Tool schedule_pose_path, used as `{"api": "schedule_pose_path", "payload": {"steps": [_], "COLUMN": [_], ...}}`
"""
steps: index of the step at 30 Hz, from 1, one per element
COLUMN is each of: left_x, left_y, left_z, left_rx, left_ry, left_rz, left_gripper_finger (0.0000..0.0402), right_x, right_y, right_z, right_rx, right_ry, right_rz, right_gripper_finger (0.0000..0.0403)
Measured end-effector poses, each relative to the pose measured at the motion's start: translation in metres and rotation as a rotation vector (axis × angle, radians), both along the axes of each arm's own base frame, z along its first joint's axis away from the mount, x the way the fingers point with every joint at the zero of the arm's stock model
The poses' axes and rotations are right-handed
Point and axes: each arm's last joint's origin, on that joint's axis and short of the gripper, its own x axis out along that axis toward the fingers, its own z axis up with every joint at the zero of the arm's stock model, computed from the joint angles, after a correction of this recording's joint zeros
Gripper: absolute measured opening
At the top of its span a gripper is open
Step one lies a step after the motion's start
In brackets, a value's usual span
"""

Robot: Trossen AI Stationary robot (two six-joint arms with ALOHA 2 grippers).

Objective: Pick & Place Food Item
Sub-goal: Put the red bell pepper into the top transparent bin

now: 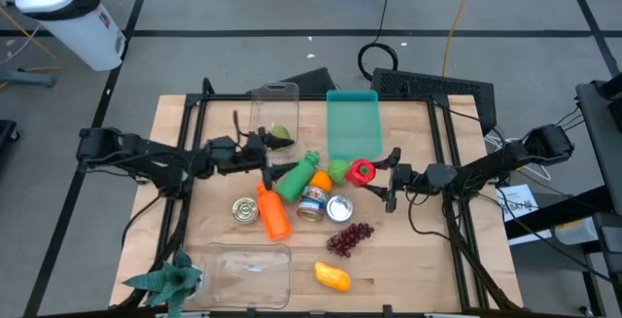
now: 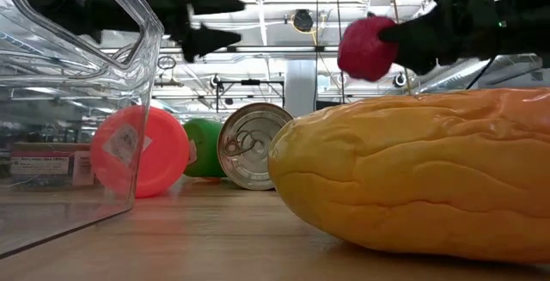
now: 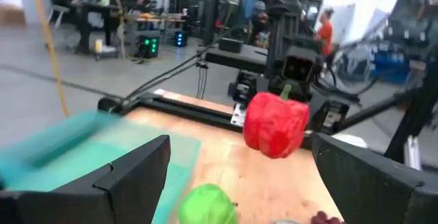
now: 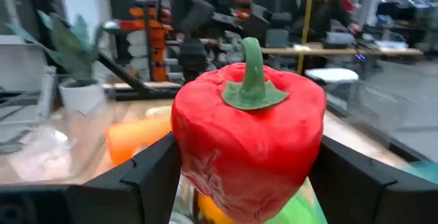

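Yellow squash before tin can

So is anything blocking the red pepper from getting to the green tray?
Nothing visible. The right gripper holds the red pepper up off the table, and the green tray sits just beyond it, empty. The green apple lies beside the pepper, not in the path.

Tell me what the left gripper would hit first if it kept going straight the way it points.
Probably the red pepper, held by the right gripper. The left gripper stands open, aimed at it; depth is uncertain.
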Motion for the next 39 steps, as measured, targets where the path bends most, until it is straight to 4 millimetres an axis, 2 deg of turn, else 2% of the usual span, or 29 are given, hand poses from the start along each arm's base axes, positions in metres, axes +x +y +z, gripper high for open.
{"api": "schedule_pose_path", "payload": {"steps": [3,8,15,27,34,39], "left_x": [0.025,0.068,0.106,0.138,0.148,0.150], "left_y": [-0.008,-0.023,-0.032,-0.033,-0.034,-0.030], "left_z": [0.005,0.013,0.018,0.002,-0.001,0.001], "left_rx": [0.086,0.171,0.215,0.204,0.205,0.097], "left_ry": [0.027,0.092,0.083,0.112,0.118,0.102], "left_rz": [-0.038,-0.146,-0.172,-0.162,-0.148,-0.091], "left_gripper_finger": [0.0367,0.0367,0.0373,0.0364,0.0375,0.0378], "right_x": [0.006,0.008,0.007,0.007,0.007,0.007], "right_y": [0.000,-0.001,-0.001,-0.001,-0.002,-0.002], "right_z": [0.008,0.011,0.016,0.017,0.016,0.016], "right_rx": [-0.001,-0.027,-0.046,-0.049,-0.050,-0.053], "right_ry": [-0.014,-0.016,-0.058,-0.057,-0.052,-0.051], "right_rz": [0.068,0.063,0.062,0.062,0.052,0.053], "right_gripper_finger": [0.0271,0.0270,0.0271,0.0270,0.0271,0.0269]}}
